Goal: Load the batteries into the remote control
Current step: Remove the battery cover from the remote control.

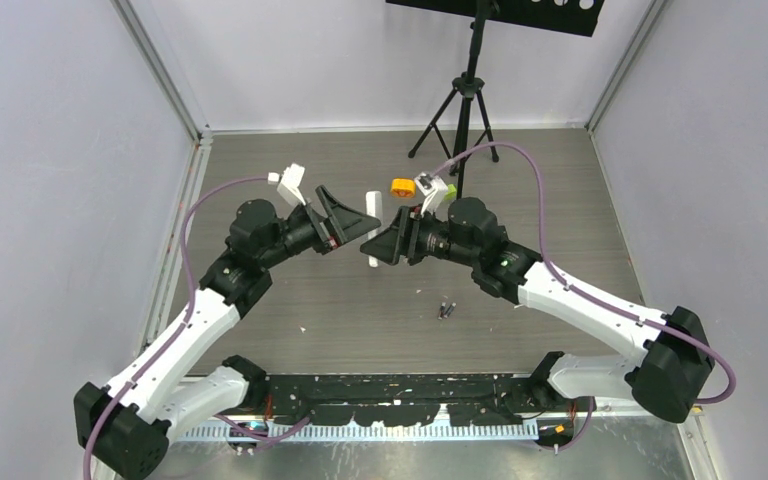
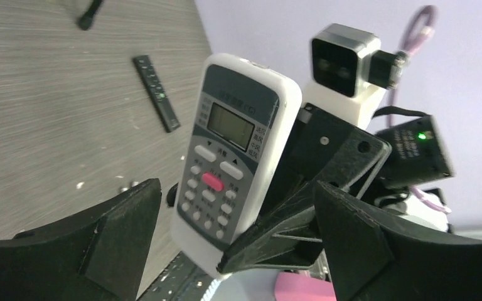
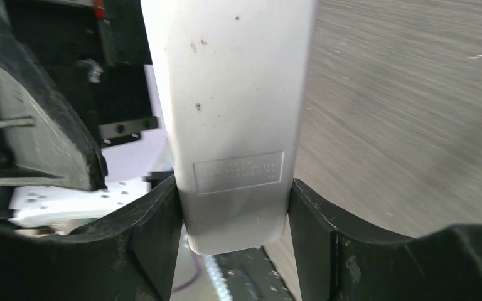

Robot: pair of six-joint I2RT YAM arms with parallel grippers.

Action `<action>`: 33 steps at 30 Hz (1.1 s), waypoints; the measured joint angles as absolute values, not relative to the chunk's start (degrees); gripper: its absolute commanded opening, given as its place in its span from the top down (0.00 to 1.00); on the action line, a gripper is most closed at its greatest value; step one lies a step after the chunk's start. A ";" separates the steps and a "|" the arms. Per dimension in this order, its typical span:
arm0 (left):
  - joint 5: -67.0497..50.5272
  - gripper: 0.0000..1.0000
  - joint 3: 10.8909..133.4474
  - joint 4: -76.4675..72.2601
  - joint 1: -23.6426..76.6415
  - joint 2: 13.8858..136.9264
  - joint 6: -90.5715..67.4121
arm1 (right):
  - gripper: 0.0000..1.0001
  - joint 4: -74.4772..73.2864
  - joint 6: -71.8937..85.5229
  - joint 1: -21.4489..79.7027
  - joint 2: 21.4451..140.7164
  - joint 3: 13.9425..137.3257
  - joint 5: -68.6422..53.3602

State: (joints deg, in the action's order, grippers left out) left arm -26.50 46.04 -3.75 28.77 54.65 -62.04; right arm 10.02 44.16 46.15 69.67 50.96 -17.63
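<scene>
The white remote control (image 1: 372,228) is held upright above the table between the two arms. My right gripper (image 1: 388,246) is shut on its lower end. In the right wrist view both fingers press the sides of the plain back of the remote (image 3: 232,113), with the right gripper (image 3: 232,216) at its bottom. My left gripper (image 1: 348,222) is open and faces the button side of the remote (image 2: 232,157), which stands between its spread jaws (image 2: 238,251) without touching them. Two small dark batteries (image 1: 446,310) lie on the table in front of the right arm. The orange and green batteries are not in view.
An orange round block (image 1: 401,187) and a lime green block (image 1: 449,188) lie behind the right wrist. A black tripod (image 1: 465,110) stands at the back. A slim black remote (image 2: 157,94) lies on the table in the left wrist view. Walls close in left and right.
</scene>
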 measured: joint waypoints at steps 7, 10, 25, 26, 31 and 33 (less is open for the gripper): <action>-20.16 0.14 48.58 6.92 28.77 53.91 -55.07 | 0.66 -6.48 27.88 49.91 69.93 56.97 -10.92; -18.59 0.22 49.17 9.15 28.77 54.87 -54.30 | 0.67 -10.63 23.20 52.73 71.29 59.42 -7.84; -21.43 1.00 45.91 9.26 28.53 61.34 -56.97 | 0.50 -20.47 16.58 57.17 79.00 63.53 4.64; -21.58 1.00 45.74 8.99 28.56 61.60 -56.97 | 0.42 -20.84 16.62 57.17 79.11 63.53 4.86; -22.68 1.00 45.60 8.21 27.92 61.78 -56.62 | 0.15 -20.29 18.55 56.69 78.17 62.87 4.19; -24.14 1.00 44.88 5.96 26.87 61.73 -56.62 | 0.13 -19.44 20.58 55.16 75.75 61.39 1.19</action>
State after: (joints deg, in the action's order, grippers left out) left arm -24.14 44.88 5.96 26.87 61.73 -56.62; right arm -19.44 20.58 55.16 75.75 61.39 1.19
